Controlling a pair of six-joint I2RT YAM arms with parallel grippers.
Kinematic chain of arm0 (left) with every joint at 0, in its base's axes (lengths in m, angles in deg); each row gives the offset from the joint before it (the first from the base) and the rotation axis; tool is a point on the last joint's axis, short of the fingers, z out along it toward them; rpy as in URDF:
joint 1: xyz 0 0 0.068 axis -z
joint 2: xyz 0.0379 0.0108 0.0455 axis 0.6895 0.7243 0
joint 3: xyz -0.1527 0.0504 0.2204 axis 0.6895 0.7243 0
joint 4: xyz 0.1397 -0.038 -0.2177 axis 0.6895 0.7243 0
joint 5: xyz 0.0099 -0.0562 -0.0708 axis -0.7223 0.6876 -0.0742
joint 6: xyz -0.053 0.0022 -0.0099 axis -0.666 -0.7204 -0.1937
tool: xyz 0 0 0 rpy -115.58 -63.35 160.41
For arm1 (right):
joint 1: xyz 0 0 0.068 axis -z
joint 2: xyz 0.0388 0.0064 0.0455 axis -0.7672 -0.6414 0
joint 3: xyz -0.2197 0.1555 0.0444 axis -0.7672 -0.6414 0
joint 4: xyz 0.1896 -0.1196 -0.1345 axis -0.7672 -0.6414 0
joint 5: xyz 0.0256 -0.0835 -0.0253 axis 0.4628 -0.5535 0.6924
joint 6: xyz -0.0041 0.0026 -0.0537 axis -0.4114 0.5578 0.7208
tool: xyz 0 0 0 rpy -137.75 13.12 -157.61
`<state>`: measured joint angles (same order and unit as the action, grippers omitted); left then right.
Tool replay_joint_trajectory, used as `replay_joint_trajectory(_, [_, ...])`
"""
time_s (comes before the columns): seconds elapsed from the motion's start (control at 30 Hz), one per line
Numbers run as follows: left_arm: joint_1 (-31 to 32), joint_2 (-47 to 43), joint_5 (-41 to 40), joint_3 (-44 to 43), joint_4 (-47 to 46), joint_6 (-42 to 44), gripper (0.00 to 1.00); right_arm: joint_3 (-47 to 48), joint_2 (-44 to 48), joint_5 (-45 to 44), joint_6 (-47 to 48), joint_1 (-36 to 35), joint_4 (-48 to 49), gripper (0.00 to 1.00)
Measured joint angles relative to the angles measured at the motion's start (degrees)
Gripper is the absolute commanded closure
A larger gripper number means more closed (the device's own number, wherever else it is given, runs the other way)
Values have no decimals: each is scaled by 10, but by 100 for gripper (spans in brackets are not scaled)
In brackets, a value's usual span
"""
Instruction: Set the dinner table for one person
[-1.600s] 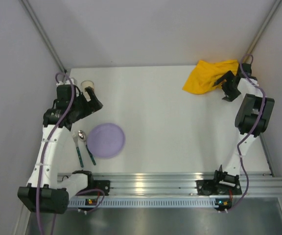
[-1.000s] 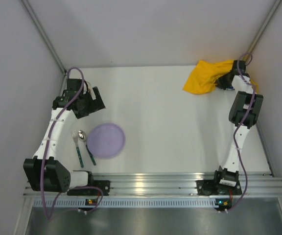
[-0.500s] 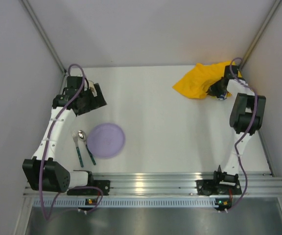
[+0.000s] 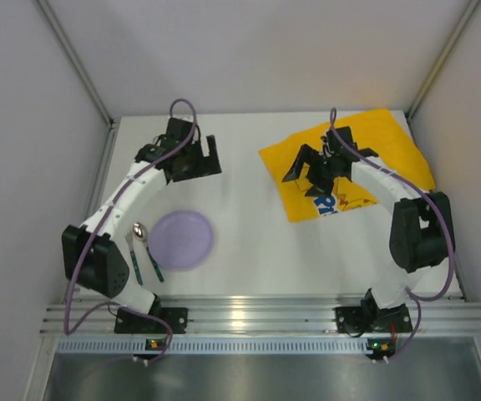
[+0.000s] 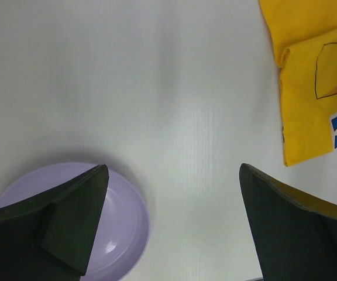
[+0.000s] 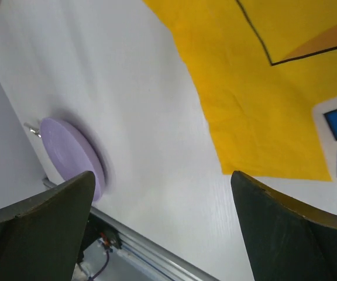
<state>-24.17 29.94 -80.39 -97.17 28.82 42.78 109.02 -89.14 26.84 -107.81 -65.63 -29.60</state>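
Note:
The white dinner table [image 4: 257, 251] holds a purple plate [image 4: 182, 238] at the near left, with a fork [image 4: 130, 251] and a spoon [image 4: 143, 238] just left of it. A yellow printed cloth [image 4: 357, 159] lies flat at the back right. My left gripper [image 4: 203, 164] is open and empty, behind the plate; the left wrist view shows its gripper [image 5: 173, 175] over bare table, the plate [image 5: 124, 222] and the cloth [image 5: 309, 88]. My right gripper [image 4: 307, 173] is open and empty over the cloth's left edge; the right wrist view shows its gripper [image 6: 162, 178], the cloth [image 6: 274, 88] and the plate [image 6: 69, 146].
The ribbed aluminium rail [image 4: 257, 313] runs along the near edge, with both arm bases on it. Grey walls enclose the table on the left, back and right. The left arm reaches across the back left corner and hides what is under it.
The cloth has moved from a bunch in the back right corner toward the centre and now lies flat, let go. The left gripper swung right from the back left; the white cup there no longer shows.

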Motion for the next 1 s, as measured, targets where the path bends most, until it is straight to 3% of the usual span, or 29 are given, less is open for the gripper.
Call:
replay_joint_trajectory(0.2, [134, 182, -9, -96, -31, -36, 1, -31, 124, -51, 60, 76, -46, 0])
replay_joint_trajectory(0.37, [205, 334, 4, -194, -30, -58, 2, -94, 215, -74, 99, 153, -86, 0])
replay_joint_trajectory(0.53, [225, 424, 33, -256, -30, -73, 20, -150, 272, -94, 135, 208, -139, 0])
replay_joint_trajectory(0.7, [218, 446, 57, -273, -40, -93, 39, -174, 307, -114, 152, 217, -168, 0])
replay_joint_trajectory(0.73, [217, 449, 65, -274, -45, -97, 51, -178, 311, -114, 153, 217, -170, 0])
replay_joint_trajectory(0.77, [216, 453, 70, -275, -50, -103, 55, -181, 312, -115, 155, 217, -173, 0])
replay_joint_trajectory(1.0, [219, 479, 136, -283, -110, -134, 69, -188, 313, -130, 165, 217, -186, 0])
